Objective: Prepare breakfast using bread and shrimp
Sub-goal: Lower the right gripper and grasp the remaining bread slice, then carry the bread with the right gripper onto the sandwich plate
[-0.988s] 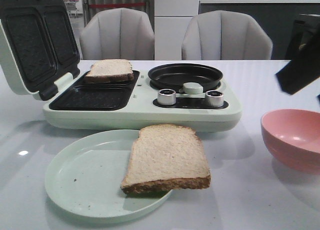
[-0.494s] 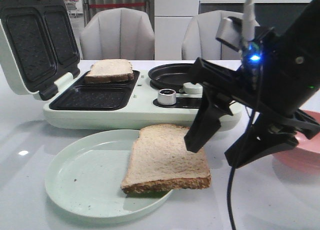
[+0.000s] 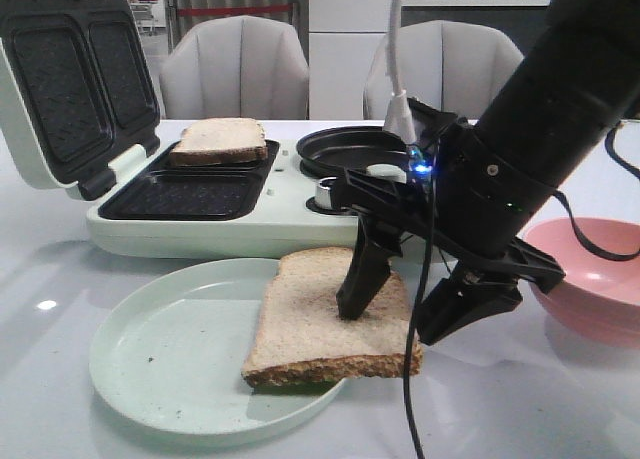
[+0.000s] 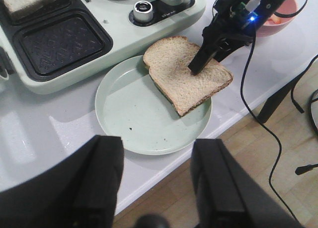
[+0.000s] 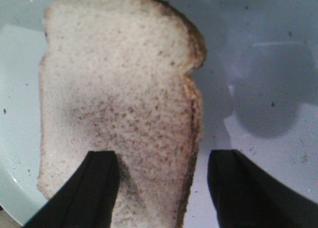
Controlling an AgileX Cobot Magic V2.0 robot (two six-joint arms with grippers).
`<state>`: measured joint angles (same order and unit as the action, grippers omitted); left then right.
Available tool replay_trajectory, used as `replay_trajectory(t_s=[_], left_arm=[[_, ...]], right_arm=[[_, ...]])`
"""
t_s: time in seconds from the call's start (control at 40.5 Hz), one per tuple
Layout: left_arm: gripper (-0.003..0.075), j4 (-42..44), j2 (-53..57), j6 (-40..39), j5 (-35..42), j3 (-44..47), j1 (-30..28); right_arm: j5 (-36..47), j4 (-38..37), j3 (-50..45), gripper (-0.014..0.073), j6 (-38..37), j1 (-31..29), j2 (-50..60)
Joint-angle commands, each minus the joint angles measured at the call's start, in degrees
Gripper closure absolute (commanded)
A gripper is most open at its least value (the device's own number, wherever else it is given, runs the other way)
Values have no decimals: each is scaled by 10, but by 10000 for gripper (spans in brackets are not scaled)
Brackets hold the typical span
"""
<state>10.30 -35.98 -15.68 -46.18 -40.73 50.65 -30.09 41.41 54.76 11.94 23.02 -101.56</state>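
One bread slice [image 3: 320, 319] lies on the pale green plate [image 3: 160, 359], overhanging its right rim; it also shows in the left wrist view [image 4: 186, 76] and the right wrist view [image 5: 119, 99]. A second slice [image 3: 220, 139] sits in the back tray of the sandwich maker. My right gripper [image 3: 395, 319] is open, low over the plate slice. One finger stands over the crumb and the other outside the right crust [image 5: 164, 168]. My left gripper [image 4: 158, 148] is open and empty above the table's front edge. A small orange bit, perhaps shrimp [image 4: 275, 20], shows in the pink bowl.
The pale green sandwich maker [image 3: 280, 224] stands behind the plate with its lid [image 3: 60, 89] open at the left, an empty front tray [image 3: 185, 194], a round black pan [image 3: 345, 151] and knobs. The pink bowl [image 3: 600, 279] is at the right. A black cable hangs from the right arm.
My right arm has swung in from the right and come down over the bread slice on the plate, its open fingers now straddling the slice's right edge. The bread has not moved.
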Motion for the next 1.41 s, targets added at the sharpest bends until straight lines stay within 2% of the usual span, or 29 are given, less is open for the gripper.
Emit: replay_trajectory(t_s=[0.0,0.148,0.321,0.617,0.815,0.963,1.062,1.235,1.383], left_arm=[[335,3,0,2,44,-16,5],[335,3,0,2,44,-16,5],[335,3,0,2,46,-16,5],[335,11,0,2,46,-16,5],[335,16,0,2,46,-16,5],[335,23,0,2,46,-16,5],[335,23,0,2,46,-16,5],[335,23,0,2,46,-16,5],[335,23,0,2,46,-16,5]], right_arm=[[-2,13,18,124,6,0,23],[-14,13,18,299,6,0,23],[-19,13,18,412,6,0,25],[-41,0,18,475,6,0,77],[-49,-2,18,553,8,0,141],[-47,0,18,560,8,0,193],[-18,17,18,560,8,0,218],[39,38,43,560,28,10,199],[58,38,112,560,33,38,133]])
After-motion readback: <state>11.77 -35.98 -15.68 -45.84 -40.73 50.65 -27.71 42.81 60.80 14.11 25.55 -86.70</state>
